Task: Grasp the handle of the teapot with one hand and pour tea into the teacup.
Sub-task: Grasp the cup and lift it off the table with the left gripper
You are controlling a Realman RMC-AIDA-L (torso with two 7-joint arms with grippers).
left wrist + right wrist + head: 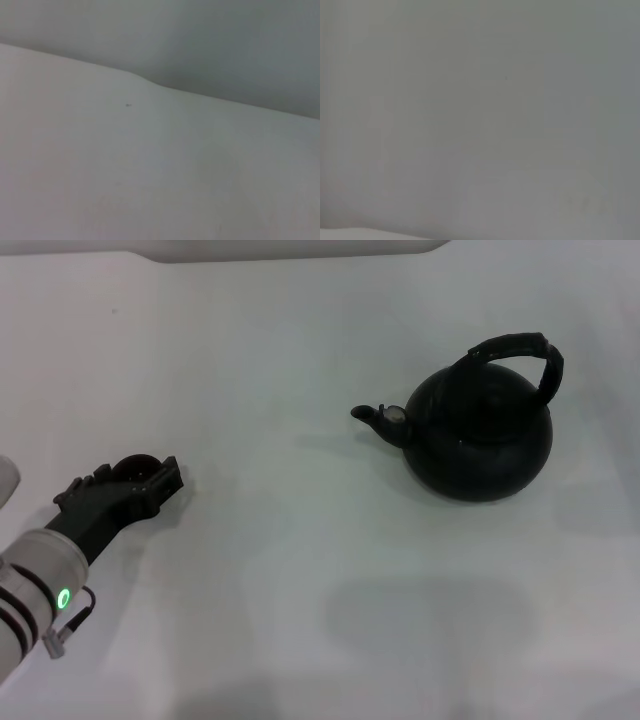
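Left gripper (150, 480) sits low on the table (300, 590), open around the teacup (138, 466), probably to steady it for the pour. Teapot (478, 440) stands well off to its right, handle (515, 355) untouched, spout pointing cupward.

A pale, whitish table (300, 570) filled almost the whole head view, its surface plain and matte. Soft grey shadows lay across it in places (the broadest one low in the middle of that view). Along the far edge ran a lighter white strip (290, 248) with a rounded corner. In the left wrist view the table (125, 175) met a grey wall (225, 45) along a slanting line, and a tiny dark speck (128, 105) marked the surface.
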